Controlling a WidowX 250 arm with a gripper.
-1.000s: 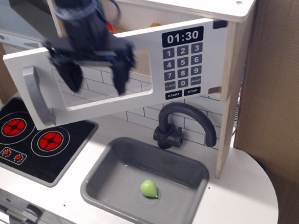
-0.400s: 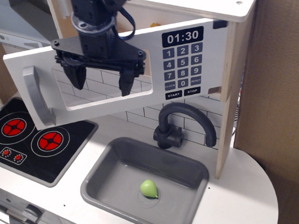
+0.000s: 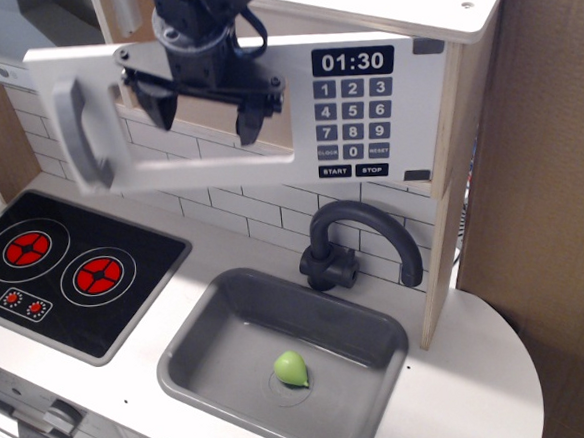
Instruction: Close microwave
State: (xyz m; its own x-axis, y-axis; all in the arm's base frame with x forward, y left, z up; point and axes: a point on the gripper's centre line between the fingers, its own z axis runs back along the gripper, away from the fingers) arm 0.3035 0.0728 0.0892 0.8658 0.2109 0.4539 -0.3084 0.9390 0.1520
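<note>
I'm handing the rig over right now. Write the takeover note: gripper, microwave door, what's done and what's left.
Gripper: open, fingers spread, holding nothing, against the front of the door window.
Microwave door: swung partly shut; the grey handle side still stands well out from the microwave.
Done: part of the closing swing.
Left: press the handle side fully home, then back the arm away.
Green toy lies in the sink, untouched.

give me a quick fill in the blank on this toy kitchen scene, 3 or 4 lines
1. The clock on the microwave reads ____.
2. The small green thing lies in the grey ____.
3. The stove has two ____ burners.
4. The hand is in front of the door's clear ____.

Missing words: 01:30; sink; red; window
</note>
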